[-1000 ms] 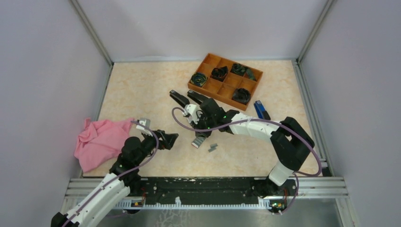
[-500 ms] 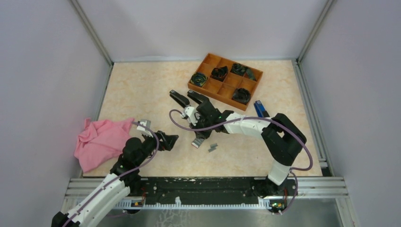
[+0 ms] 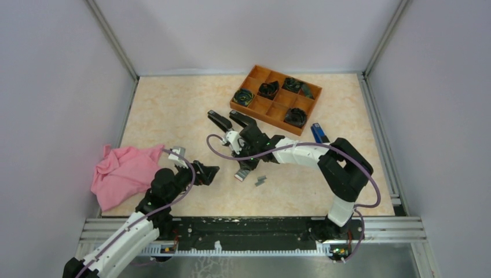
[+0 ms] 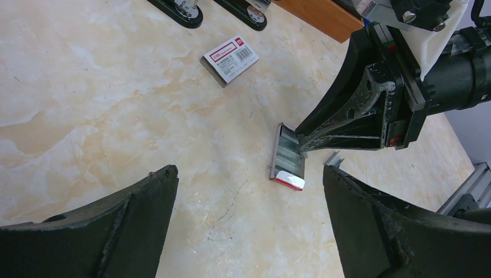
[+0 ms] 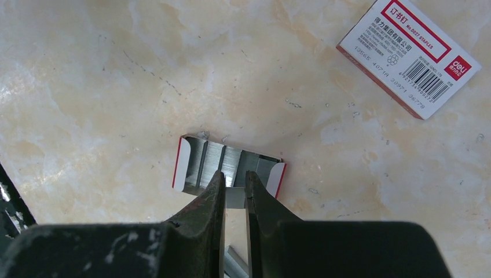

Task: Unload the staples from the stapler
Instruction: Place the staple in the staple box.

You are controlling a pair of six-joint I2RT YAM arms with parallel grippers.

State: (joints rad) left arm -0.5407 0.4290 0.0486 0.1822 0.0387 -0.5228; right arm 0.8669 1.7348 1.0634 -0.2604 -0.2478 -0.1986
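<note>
The table is cream with pale orange marbling. The divided tray is orange-brown. Left of it lie two black staplers, at its right corner a blue stapler. Nearer than the tray, silvery-grey ridged staples fill a white, red-ended box. Far left is a pink cloth.

Beige marbled tabletop, plain grey walls, aluminium corner posts
</note>
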